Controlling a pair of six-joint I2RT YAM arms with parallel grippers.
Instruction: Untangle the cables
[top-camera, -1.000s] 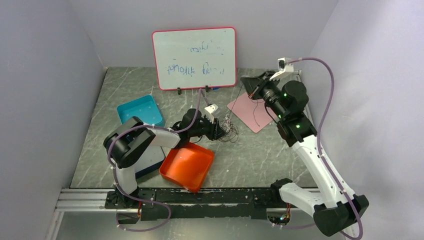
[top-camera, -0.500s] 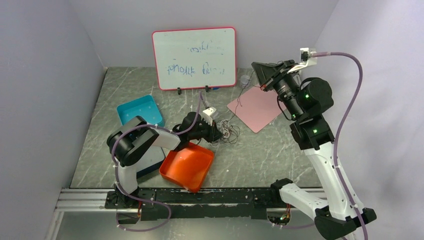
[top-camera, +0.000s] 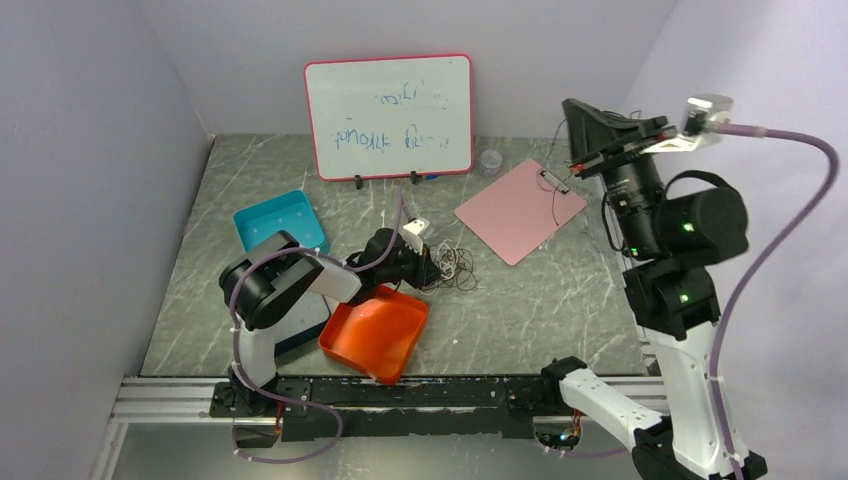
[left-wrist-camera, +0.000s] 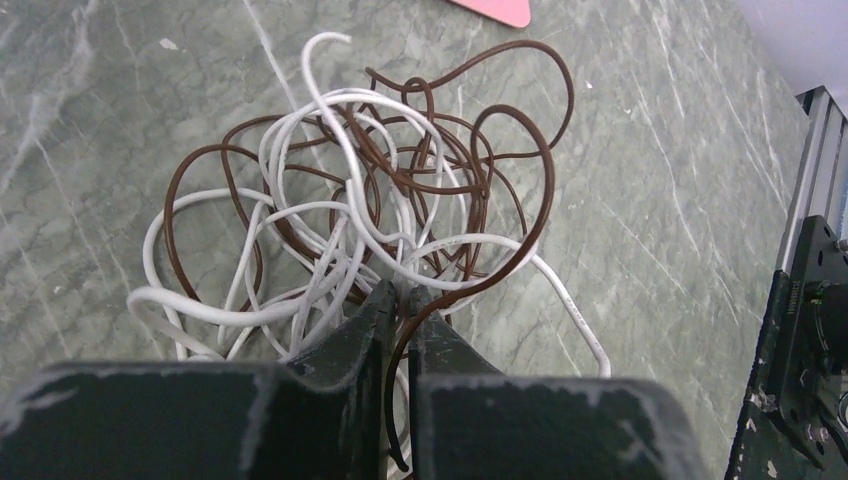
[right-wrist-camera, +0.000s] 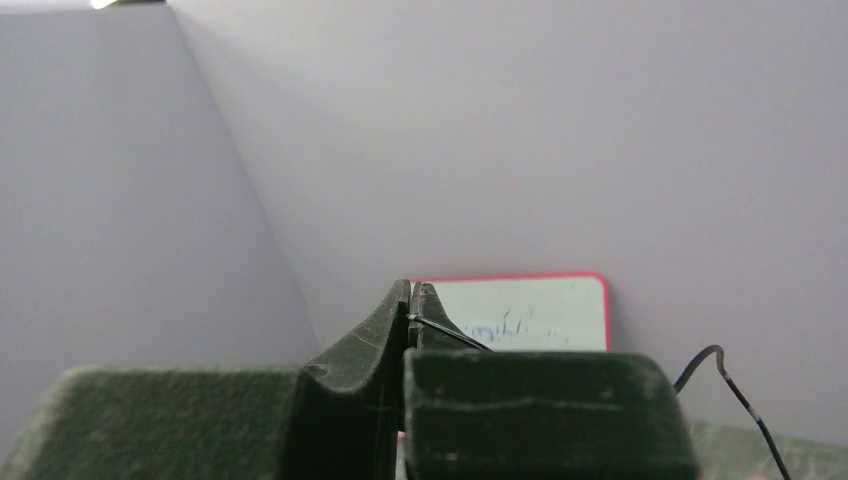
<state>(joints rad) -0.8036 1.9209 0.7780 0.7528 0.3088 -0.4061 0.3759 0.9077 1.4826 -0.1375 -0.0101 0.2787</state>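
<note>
A brown cable (left-wrist-camera: 545, 200) was pinched in the left gripper (left-wrist-camera: 402, 293), a black cable (right-wrist-camera: 450, 334) seemingly in the right gripper (right-wrist-camera: 412, 291) — hard pulling could cinch the tangle (left-wrist-camera: 380, 200).

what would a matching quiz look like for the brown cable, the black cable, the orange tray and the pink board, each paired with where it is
Things
1. brown cable
2. black cable
3. orange tray
4. pink board

Places
a. pinched in the right fingers, held high above the table
b. lying flat toward the far right of the table
c. pinched in the left fingers, tangled with the white cable
d. on the table beside the left arm, on the near side of the tangle

Pairs: 1-c, 2-a, 3-d, 4-b
</note>
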